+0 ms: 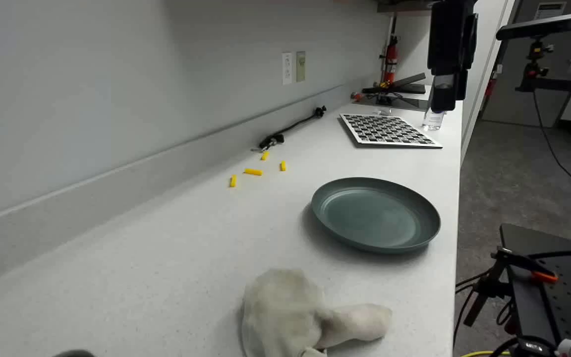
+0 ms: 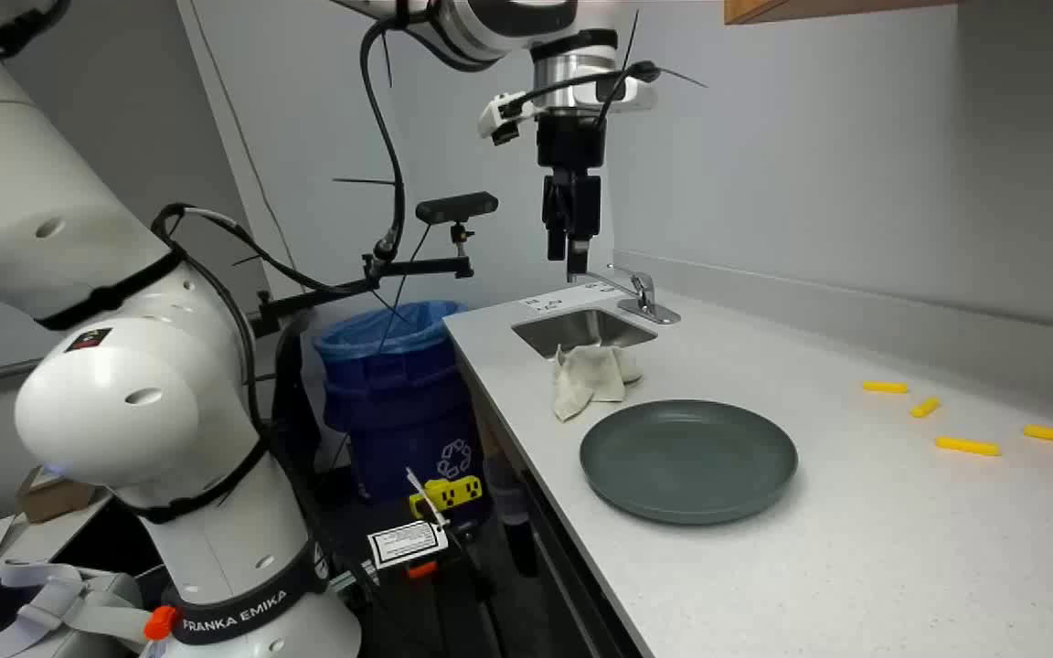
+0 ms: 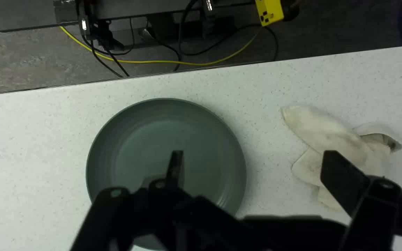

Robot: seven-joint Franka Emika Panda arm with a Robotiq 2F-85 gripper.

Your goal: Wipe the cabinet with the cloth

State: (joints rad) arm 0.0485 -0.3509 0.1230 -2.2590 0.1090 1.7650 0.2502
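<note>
A crumpled off-white cloth (image 1: 285,307) lies on the white counter (image 1: 166,263). It also shows in an exterior view (image 2: 592,375) beside the sink, and at the right in the wrist view (image 3: 321,134). My gripper (image 3: 253,157) is open and empty in the wrist view. One finger shows over the plate and one overlaps part of the cloth. My gripper hangs high above the counter, pointing down, in both exterior views (image 1: 446,101) (image 2: 569,260). The wooden underside of a cabinet (image 2: 819,9) shows at the top edge of an exterior view.
A dark green plate (image 2: 689,461) sits near the counter's front edge, beside the cloth. Several yellow pieces (image 2: 967,446) lie toward the wall. A sink (image 2: 581,331) and faucet (image 2: 643,297) are past the cloth. A checkered board (image 1: 387,130) and clear bottle (image 1: 433,119) stand farther along.
</note>
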